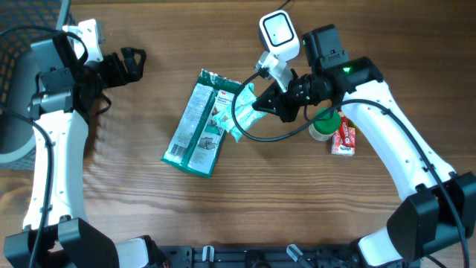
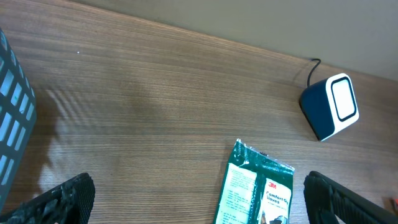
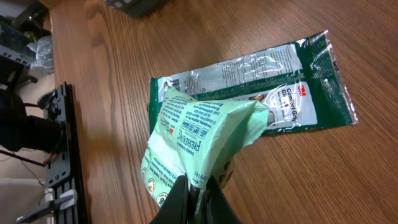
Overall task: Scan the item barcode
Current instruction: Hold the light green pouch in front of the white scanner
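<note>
We see the pale green pouch (image 3: 199,134) pinched at one edge by our right hand (image 3: 196,186), clenched on it, held over the 3M glove packet (image 1: 195,126) on the counter (image 1: 260,201), near the scanner (image 1: 279,31); our left hand (image 1: 135,63) stands released, well apart

A wood-grain table (image 1: 149,208) carries everything. A dark green glove packet (image 1: 195,126) lies flat near its middle. Behind it stands a white-and-blue scanner (image 2: 329,106), its cable trailing off. To the right, a small green-capped jar (image 1: 323,129) stands touching a red-and-white packet (image 1: 344,140) lying flat.
</note>
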